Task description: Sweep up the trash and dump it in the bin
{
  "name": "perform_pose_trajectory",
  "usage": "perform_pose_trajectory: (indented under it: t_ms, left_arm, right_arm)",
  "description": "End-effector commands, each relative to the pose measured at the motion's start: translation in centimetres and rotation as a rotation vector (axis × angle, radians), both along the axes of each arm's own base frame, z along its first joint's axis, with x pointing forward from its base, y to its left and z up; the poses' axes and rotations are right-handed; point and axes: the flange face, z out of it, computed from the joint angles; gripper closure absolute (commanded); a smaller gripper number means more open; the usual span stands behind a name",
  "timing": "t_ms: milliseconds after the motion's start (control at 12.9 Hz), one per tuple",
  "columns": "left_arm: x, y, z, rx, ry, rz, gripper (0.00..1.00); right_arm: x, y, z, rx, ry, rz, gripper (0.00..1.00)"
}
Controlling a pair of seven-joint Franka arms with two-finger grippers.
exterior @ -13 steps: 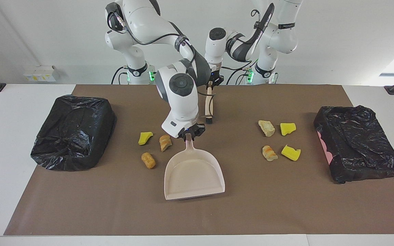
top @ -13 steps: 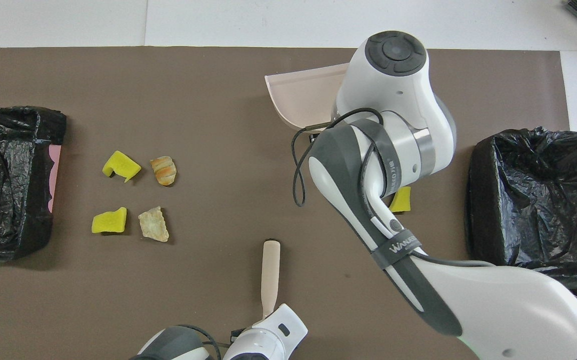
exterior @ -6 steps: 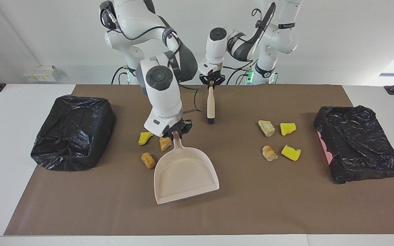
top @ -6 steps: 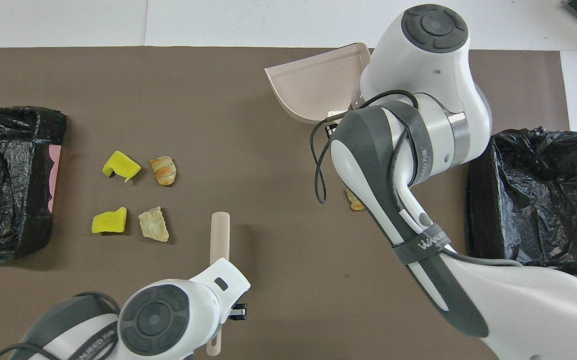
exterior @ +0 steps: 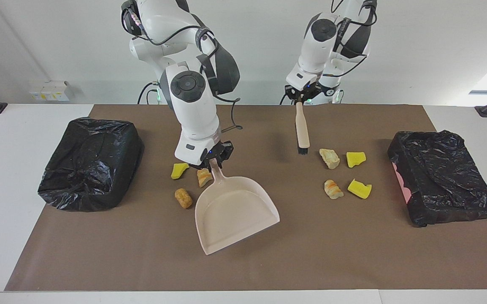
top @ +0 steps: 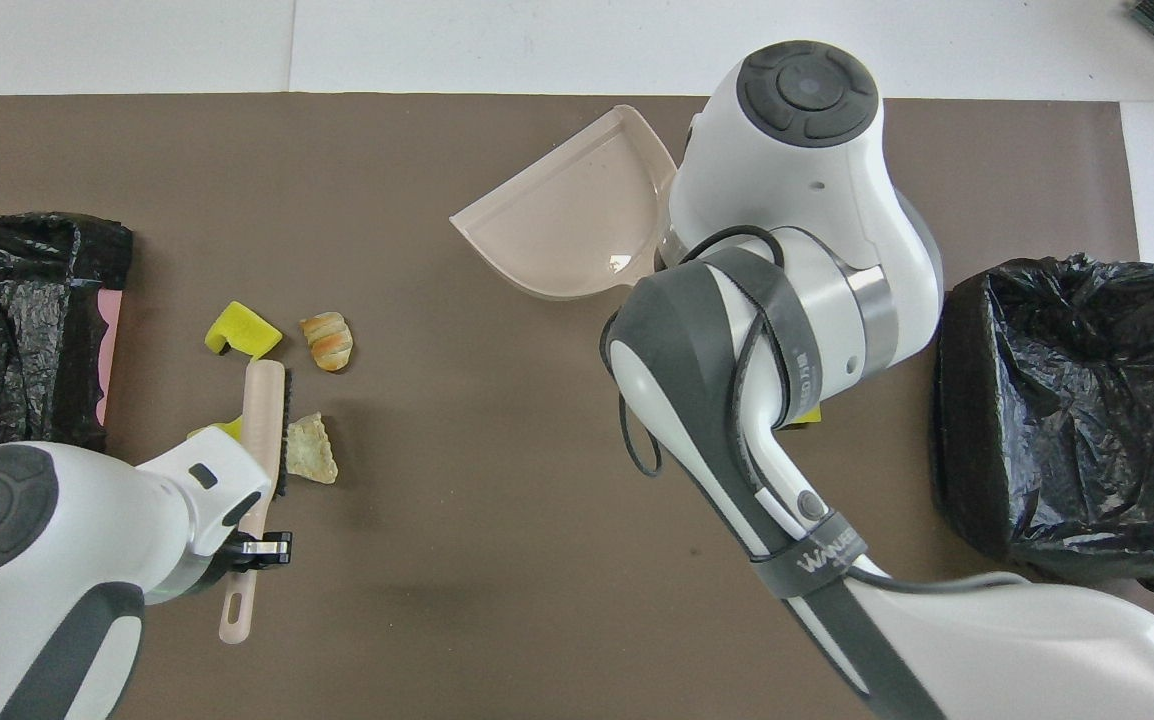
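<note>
My right gripper (exterior: 215, 160) is shut on the handle of the beige dustpan (exterior: 235, 211) (top: 577, 220), whose mouth points away from the robots and slightly toward the left arm's end. Three trash scraps lie beside the handle: a yellow chunk (exterior: 179, 170) and two tan lumps (exterior: 204, 177) (exterior: 183, 197). My left gripper (exterior: 299, 98) (top: 255, 545) is shut on a beige brush (exterior: 301, 126) (top: 262, 420) that hangs bristles down beside a pale lump (exterior: 330, 158). A yellow chunk (exterior: 355, 158), a striped lump (exterior: 333, 189) and another yellow chunk (exterior: 359, 188) lie close by.
Two bins lined with black bags (top: 1067, 400) stand on the brown mat, one at the right arm's end (exterior: 91, 162) and one at the left arm's end (exterior: 442, 181) (top: 17, 330). In the overhead view the right arm covers its gripper and the scraps near it.
The left arm carried the brush from the middle of the table toward its own end, up to the group of scraps. The right gripper swung the dustpan's mouth toward the left arm's end.
</note>
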Motion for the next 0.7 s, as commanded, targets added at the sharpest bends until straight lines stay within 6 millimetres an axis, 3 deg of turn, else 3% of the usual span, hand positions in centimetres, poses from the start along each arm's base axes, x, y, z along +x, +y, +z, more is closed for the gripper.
perform_pose_trajectory:
  t_ms: [0, 155, 232, 386, 464, 618]
  left_arm:
    - [2.3, 6.0, -0.1, -0.004, -0.023, 0.022, 1.00]
    - [3.8, 11.3, -0.5, -0.018, -0.067, 0.065, 1.00]
    - [4.1, 12.7, -1.1, -0.021, -0.079, 0.076, 1.00]
    - [4.1, 14.3, -2.0, -0.021, -0.069, 0.110, 1.00]
    - [3.6, 15.0, -3.4, -0.021, -0.042, 0.130, 1.00]
    - [2.8, 16.2, -7.3, -0.023, -0.012, 0.166, 1.00]
  right_arm:
    - [-4.2, -0.2, -0.6, -0.059, 0.028, 0.162, 1.00]
    - [-7.1, 0.1, -1.4, -0.115, 0.044, 0.267, 1.00]
    - [-8.4, 0.0, -1.8, -0.134, 0.051, 0.322, 1.00]
    - [-10.3, -0.6, -3.0, -0.135, 0.067, 0.433, 1.00]
    - [-11.3, -1.3, -4.0, -0.131, 0.065, 0.484, 1.00]
    - [-14.2, -0.3, -6.2, -0.158, 0.063, 0.587, 1.00]
